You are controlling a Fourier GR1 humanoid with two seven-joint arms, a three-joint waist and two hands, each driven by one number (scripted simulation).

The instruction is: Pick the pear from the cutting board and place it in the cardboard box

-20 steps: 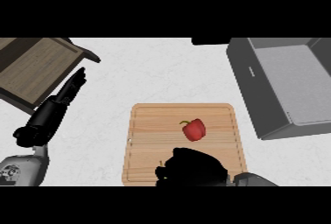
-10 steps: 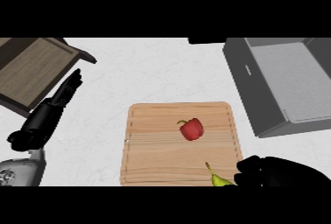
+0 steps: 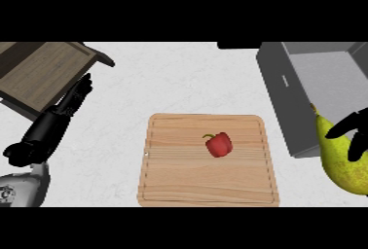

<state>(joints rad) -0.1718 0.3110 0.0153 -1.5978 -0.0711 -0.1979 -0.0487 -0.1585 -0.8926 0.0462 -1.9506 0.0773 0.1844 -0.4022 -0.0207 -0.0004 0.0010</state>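
Curling round the pear [image 3: 343, 160], the right hand [image 3: 351, 132] holds it long axis upright at the view's right edge, just beside the grey cardboard box [image 3: 287, 104], which lies up-left; the left hand [image 3: 45, 133], fingers straight, rests far off.

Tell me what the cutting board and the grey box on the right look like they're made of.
The rectangular light-brown cutting board looks like pale wood with a matte finish: grain lines run across it and a groove follows its edge. The open grey box has flat, uniform, almost unmarked walls; that could be painted cardboard or plastic, and the look leaves it open.
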